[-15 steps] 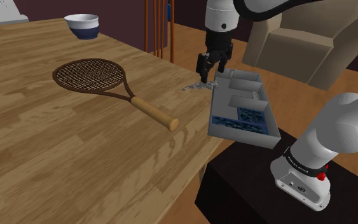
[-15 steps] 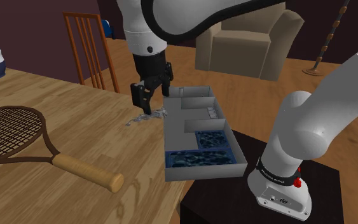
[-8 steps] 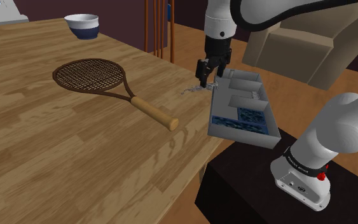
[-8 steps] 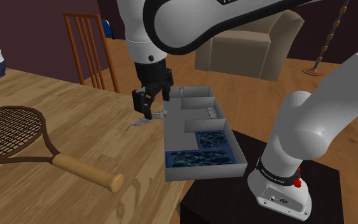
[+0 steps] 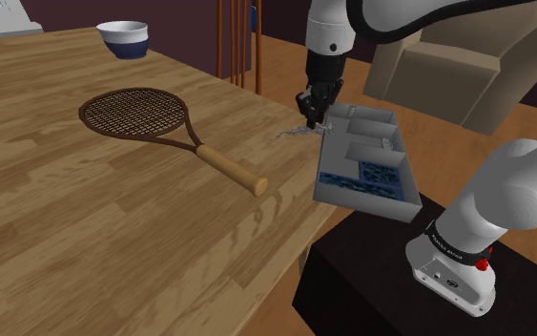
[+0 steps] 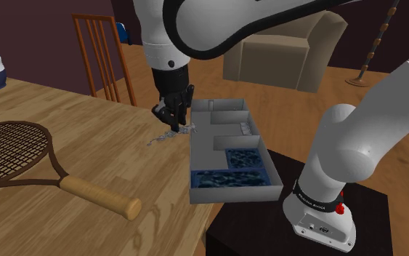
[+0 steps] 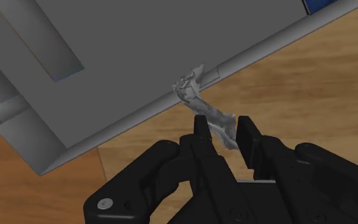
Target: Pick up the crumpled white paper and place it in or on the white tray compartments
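Closed in from spread a second ago, my tool (image 7: 222, 132) now straddles the crumpled paper (image 7: 204, 105), low at the surface (image 7: 311, 83) against the tray (image 7: 139, 63) wall; grasp not yet made, close further next.

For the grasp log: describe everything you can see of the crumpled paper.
The crumpled paper is a small, pale grey-white, creased strip, thin and ragged-edged. It lies low at the wooden table edge, beside the grey tray, outside its compartments; its far end reaches the tray's outer wall. The black gripper straddles its near end with both fingers. Whether the paper rests on the table or is slightly lifted cannot be told.
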{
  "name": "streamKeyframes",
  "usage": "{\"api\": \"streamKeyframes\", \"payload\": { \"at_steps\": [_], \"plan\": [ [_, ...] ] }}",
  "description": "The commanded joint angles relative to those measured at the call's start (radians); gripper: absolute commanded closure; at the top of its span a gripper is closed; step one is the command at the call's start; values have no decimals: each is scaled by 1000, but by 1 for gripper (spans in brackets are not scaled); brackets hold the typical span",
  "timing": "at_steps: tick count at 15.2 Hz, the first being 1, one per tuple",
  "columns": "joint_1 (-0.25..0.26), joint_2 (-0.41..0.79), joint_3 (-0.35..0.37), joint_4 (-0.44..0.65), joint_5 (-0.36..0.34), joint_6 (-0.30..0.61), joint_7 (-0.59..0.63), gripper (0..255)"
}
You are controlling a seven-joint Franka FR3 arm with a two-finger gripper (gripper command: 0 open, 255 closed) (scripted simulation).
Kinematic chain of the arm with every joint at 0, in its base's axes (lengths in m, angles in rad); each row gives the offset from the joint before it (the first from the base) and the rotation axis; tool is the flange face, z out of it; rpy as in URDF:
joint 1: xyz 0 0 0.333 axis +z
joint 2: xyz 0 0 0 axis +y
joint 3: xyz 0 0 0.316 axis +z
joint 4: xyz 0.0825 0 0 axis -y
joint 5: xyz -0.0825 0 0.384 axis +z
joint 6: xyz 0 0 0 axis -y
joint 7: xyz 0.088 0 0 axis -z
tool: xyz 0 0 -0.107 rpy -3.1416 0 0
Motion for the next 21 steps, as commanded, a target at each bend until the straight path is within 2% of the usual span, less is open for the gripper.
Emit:
{"api": "streamKeyframes", "payload": {
  "at_steps": [1, 5, 12, 13, 14, 16, 17, 18, 21],
  "plan": [
    [-3, 2, -3, -8, -7, -8, -1, 255],
    [-3, 3, -2, -11, -7, -3, -1, 255],
    [-7, -2, -12, 78, -11, -97, -8, 255],
    [-7, -2, -11, 66, -10, -83, -8, 255],
    [-7, -2, -11, 66, -10, -83, -8, 0],
    [7, 243, -113, 268, 110, -253, -236, 0],
    [9, 374, -146, 381, 165, -357, -334, 0],
    [3, 427, -149, 427, 186, -400, -368, 0],
    [1, 412, -140, 373, 191, -362, -373, 0]
  ]
}}
